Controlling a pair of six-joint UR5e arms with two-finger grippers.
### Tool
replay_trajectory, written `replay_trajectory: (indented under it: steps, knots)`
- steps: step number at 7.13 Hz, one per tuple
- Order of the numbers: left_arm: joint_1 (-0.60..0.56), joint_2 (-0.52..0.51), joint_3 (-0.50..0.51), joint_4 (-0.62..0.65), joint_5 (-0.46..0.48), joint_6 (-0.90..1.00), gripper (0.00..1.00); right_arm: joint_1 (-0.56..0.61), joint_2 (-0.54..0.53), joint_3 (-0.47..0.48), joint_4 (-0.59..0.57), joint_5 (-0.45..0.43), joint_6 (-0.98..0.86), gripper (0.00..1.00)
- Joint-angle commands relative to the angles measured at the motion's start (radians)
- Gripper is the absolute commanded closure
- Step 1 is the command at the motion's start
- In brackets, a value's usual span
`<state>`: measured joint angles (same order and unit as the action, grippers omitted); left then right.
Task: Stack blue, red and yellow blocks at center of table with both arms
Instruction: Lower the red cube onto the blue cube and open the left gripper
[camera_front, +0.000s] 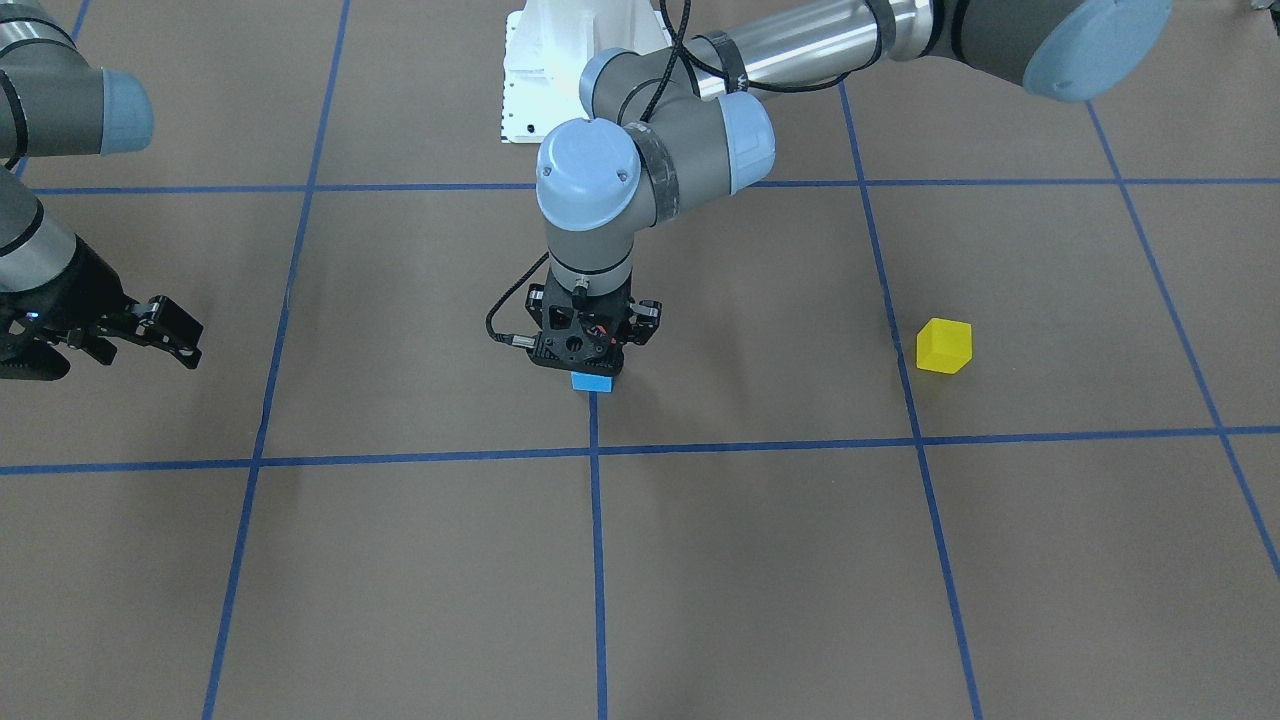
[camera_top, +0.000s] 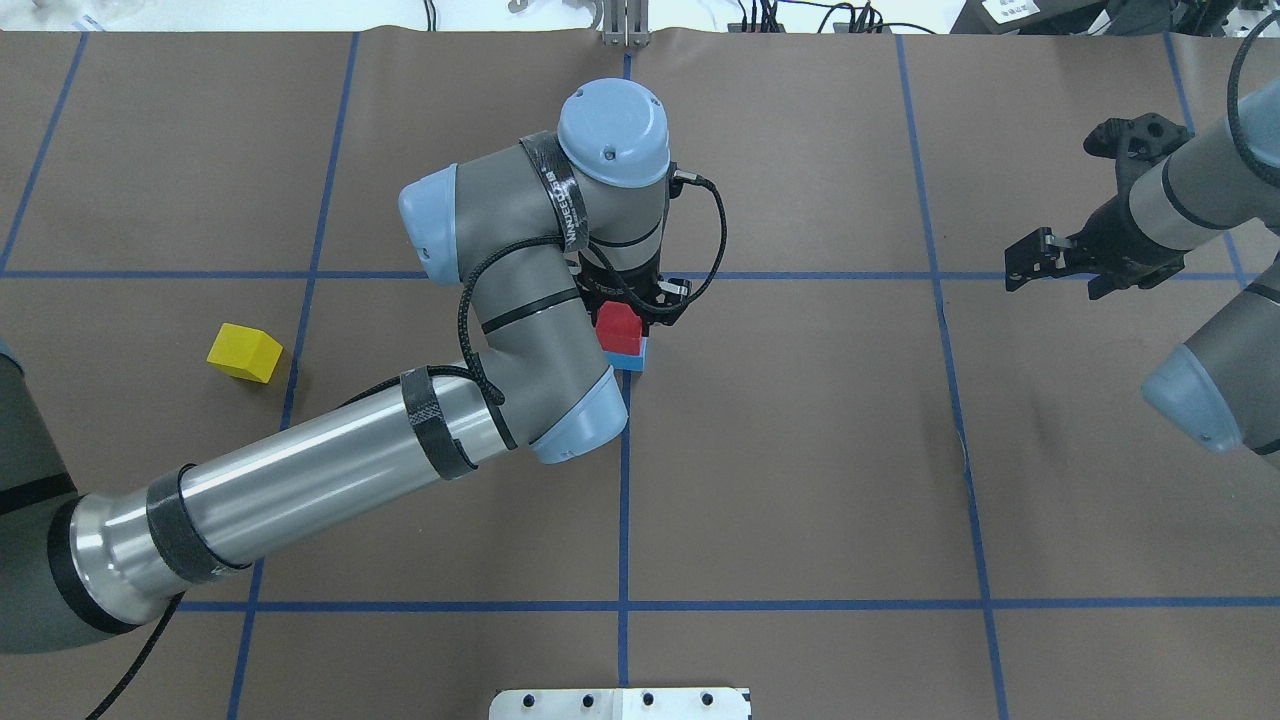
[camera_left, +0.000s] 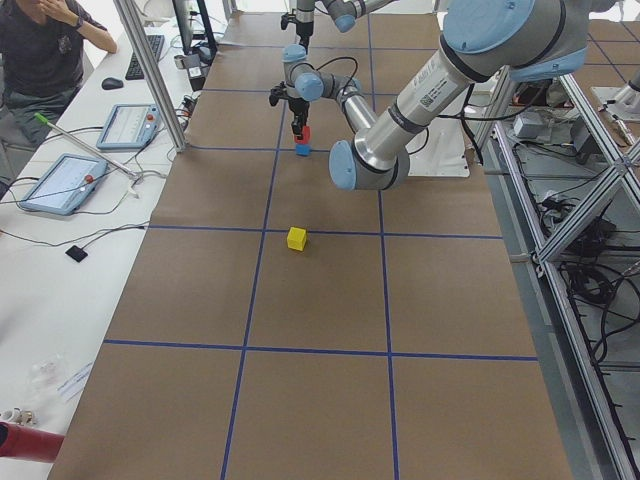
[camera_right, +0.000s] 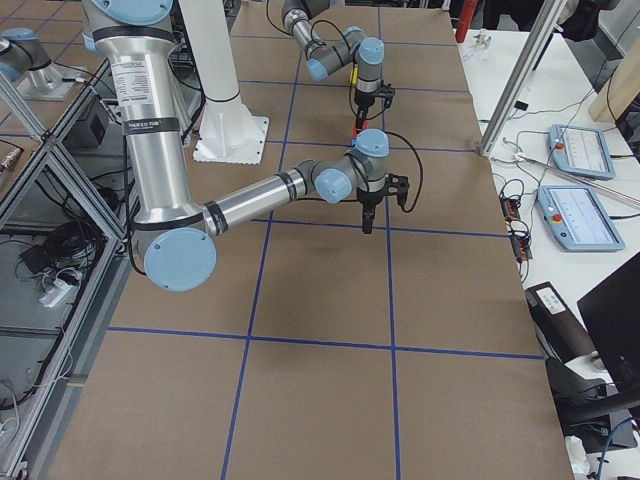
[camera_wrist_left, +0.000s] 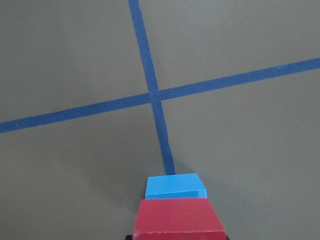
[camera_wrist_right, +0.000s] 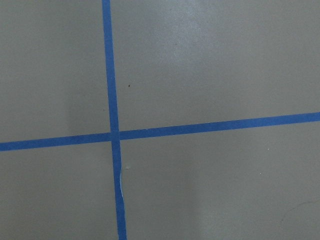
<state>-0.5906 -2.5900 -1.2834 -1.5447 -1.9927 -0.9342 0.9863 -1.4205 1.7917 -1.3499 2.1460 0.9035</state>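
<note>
The blue block sits at the table's middle, by a tape crossing; it also shows in the overhead view and the left wrist view. The red block rests on top of it, seen close in the left wrist view. My left gripper points straight down and is shut on the red block; from the front it hides that block. The yellow block lies alone on the left arm's side, also in the overhead view. My right gripper hangs open and empty, far to the right.
Blue tape lines divide the brown table into squares. The white robot base stands at the table's near edge. The left arm's forearm reaches across nearer the base than the yellow block and the stack.
</note>
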Motion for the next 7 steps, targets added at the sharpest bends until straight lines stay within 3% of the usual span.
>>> replay_trajectory:
  steps: [1,7]
  knots:
    - [0.000,-0.001,0.003,-0.002,0.012,-0.003,1.00,0.000,0.000,0.001,0.000,0.000,0.000,0.00]
    - [0.000,-0.005,0.012,-0.002,0.015,-0.029,1.00,0.000,0.000,-0.002,0.000,0.000,0.000,0.00]
